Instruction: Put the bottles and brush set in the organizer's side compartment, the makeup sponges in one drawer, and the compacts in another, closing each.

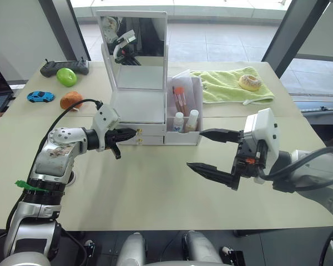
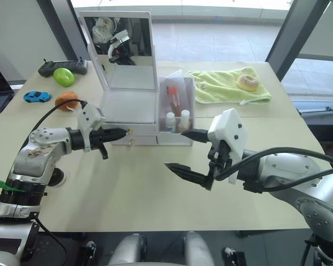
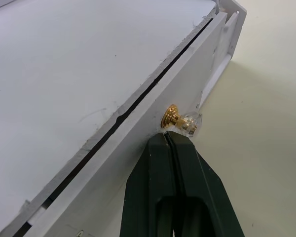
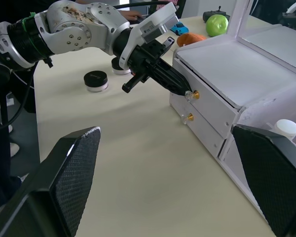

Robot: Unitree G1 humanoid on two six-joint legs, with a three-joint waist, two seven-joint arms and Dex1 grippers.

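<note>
Table [image 1: 155, 199] – left end effector [image 3: 170, 139] closed at drawer knob [image 3: 180, 120]; right end effector [image 1: 208, 151] open.

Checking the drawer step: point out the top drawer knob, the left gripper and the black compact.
Top drawer knob [image 3: 173, 118], left wrist view, on its gold stem.
Left gripper [image 3: 167, 138], left wrist view, at the shut fingertips beside the knob.
Black compact [image 4: 95, 78], right wrist view, on its lid.

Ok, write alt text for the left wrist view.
The left gripper, its black fingers shut together, has its tip against the gold knob of a white organizer drawer. The drawer front looks closed, with only a thin dark seam above it, and beige table lies beside it.
</note>
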